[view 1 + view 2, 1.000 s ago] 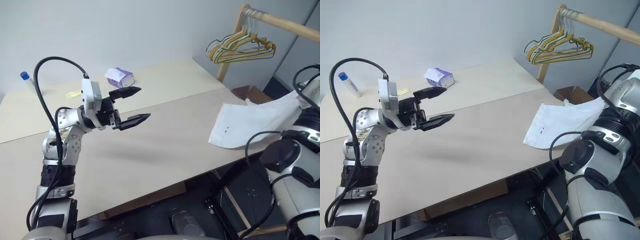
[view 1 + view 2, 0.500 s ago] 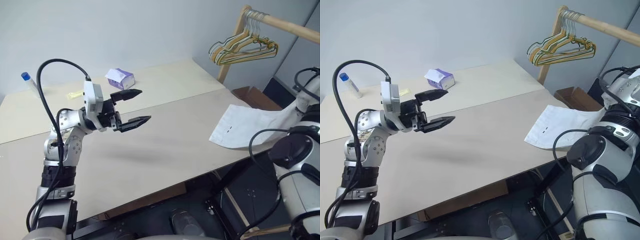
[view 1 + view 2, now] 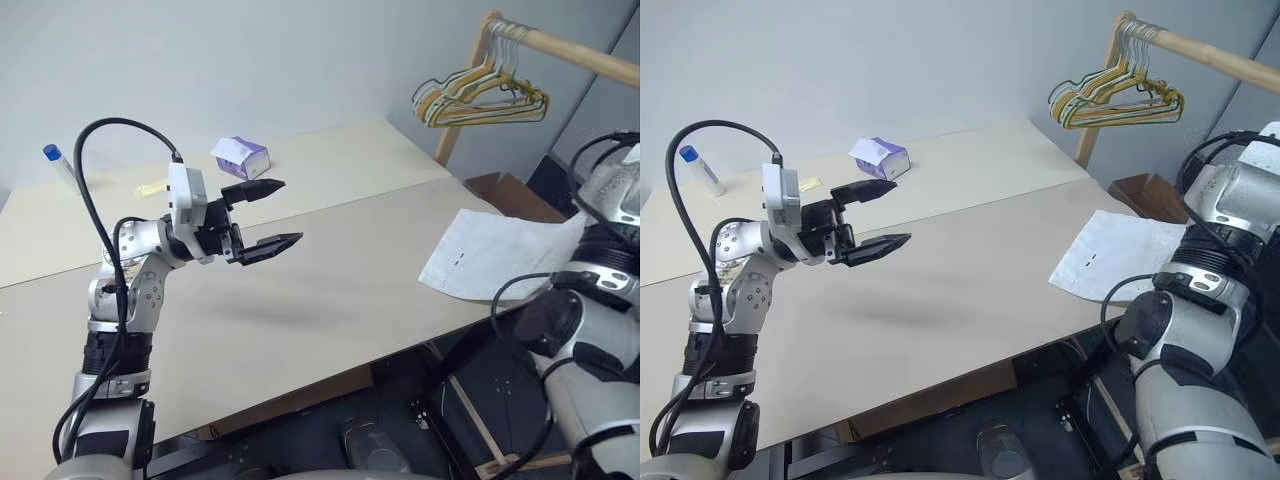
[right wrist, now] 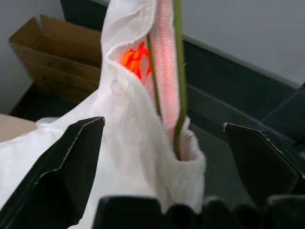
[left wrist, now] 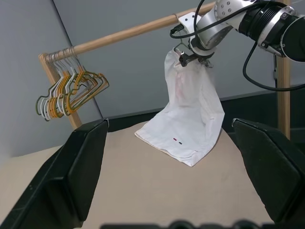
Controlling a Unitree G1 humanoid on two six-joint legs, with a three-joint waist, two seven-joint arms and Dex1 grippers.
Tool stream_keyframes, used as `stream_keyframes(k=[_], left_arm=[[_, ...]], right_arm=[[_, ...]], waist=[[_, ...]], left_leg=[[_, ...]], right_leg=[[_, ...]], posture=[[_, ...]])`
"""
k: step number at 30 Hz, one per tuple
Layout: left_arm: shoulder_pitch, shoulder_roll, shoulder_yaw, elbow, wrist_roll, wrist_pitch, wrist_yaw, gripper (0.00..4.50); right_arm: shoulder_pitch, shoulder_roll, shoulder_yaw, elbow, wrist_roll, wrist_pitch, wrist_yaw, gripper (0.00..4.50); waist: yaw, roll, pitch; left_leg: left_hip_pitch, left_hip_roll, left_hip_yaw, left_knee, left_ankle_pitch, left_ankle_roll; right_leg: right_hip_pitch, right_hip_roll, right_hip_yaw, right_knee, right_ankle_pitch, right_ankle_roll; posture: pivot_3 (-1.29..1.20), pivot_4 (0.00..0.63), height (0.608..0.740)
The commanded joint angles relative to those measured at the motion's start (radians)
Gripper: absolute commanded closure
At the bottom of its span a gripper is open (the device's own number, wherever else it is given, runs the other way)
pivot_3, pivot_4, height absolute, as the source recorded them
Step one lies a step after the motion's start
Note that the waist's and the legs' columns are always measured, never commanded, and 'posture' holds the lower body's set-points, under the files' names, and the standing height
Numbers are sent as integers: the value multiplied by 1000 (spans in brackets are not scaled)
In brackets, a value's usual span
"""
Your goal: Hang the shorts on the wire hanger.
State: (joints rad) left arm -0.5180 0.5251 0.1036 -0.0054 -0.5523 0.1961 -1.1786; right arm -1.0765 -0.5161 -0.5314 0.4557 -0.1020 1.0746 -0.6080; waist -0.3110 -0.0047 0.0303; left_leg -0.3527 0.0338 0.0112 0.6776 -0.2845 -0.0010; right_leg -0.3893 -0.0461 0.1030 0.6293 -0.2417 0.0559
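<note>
no readable text, label, brand, number or sign appears anywhere. the shorts [image 5: 190,119] carry a bright orange-red design and 2 tiny marks, 1 reddish and 1 dark, too small to read, and the purple-white tissue box [image 3: 240,155] shows no legible print.

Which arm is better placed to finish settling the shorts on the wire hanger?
The right. Its tool stands open right at the waistband of the shorts, where the wire hanger runs through the cloth. The left tool hangs open over bare table, well away.
</note>
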Motion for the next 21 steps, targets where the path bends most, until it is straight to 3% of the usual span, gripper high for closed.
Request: stream_keyframes(k=[1, 6, 11, 16, 21], left_arm=[[-10, 9, 13, -17, -11, -12, 2, 0], [-1, 13, 22, -17, -8, -23, 5, 0], [5, 47, 46, -14, -10, 10, 25, 0], [58, 77, 100, -15, -5, 38, 113, 0], [160, 98, 161, -80, -12, 60, 191, 0]], right_arm=[[32, -32, 197, -92, -123, -101, -2, 22], [74, -74, 400, -147, -279, -288, -10, 22], [101, -83, 524, -200, -336, -420, 91, 22], [201, -82, 633, -393, -217, -528, 501, 22], [287, -56, 700, -487, -116, -624, 791, 22]], waist=[[-1, 0, 0], [-2, 2, 1], [-3, 1, 1], [1, 0, 2], [20, -2, 3]], left_leg=[[0, 0, 0, 0, 0, 0], [0, 0, 0, 0, 0, 0], [0, 0, -2, 0, 0, 0], [1, 0, -3, 0, 0, 0], [1, 1, -7, 0, 0, 0]], right_leg=[[0, 0, 0, 0, 0, 0], [0, 0, 1, 0, 0, 0], [0, 0, 1, 0, 0, 0], [0, 0, 0, 0, 0, 1], [-1, 0, -3, 0, 0, 0]], posture=[[-183, 0, 740], [-175, 0, 740], [-164, 0, 740], [-149, 0, 740], [-99, 0, 740]])
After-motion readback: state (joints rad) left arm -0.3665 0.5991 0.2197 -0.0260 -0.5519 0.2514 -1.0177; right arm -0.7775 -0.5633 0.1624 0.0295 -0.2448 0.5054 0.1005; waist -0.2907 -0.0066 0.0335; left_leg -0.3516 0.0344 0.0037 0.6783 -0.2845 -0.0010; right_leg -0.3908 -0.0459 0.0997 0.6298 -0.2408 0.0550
